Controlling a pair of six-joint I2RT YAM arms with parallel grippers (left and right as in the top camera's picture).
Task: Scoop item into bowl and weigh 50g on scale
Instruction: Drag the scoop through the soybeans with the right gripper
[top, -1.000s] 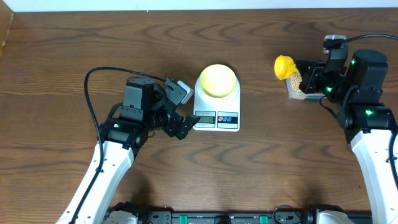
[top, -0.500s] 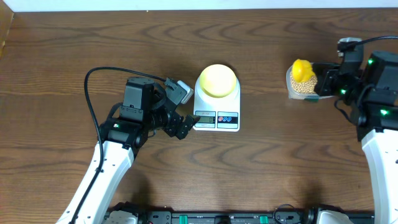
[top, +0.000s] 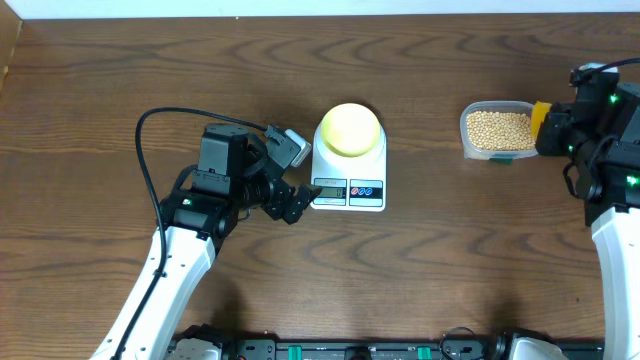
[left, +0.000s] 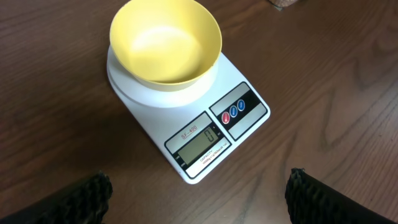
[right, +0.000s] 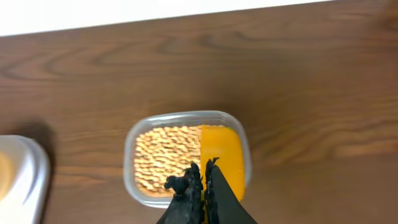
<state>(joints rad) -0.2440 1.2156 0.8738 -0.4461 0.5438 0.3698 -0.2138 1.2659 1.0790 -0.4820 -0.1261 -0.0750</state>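
The scale (left: 186, 113) sits mid-surface (top: 150, 60), a little toward the far edge, its display facing the near edge and reading 0. The bowl (left: 165, 40) stands on its round platform, empty. The left pincer (top: 297, 178) hangs just off the scale's left front corner, its jaws spread wide with nothing between them; in the left wrist view the two fingertips (left: 87, 196) frame the scale from below.

The beans (right: 165, 158) fill a clear tub (right: 186, 116) toward the right edge, well apart from the scale. A yellow scoop (right: 221, 155) hangs in the air above the right end of the tub. The right pincer (right: 203, 177) is closed tight at the scoop's near end, apparently gripping its handle, though the fingers hide the contact.
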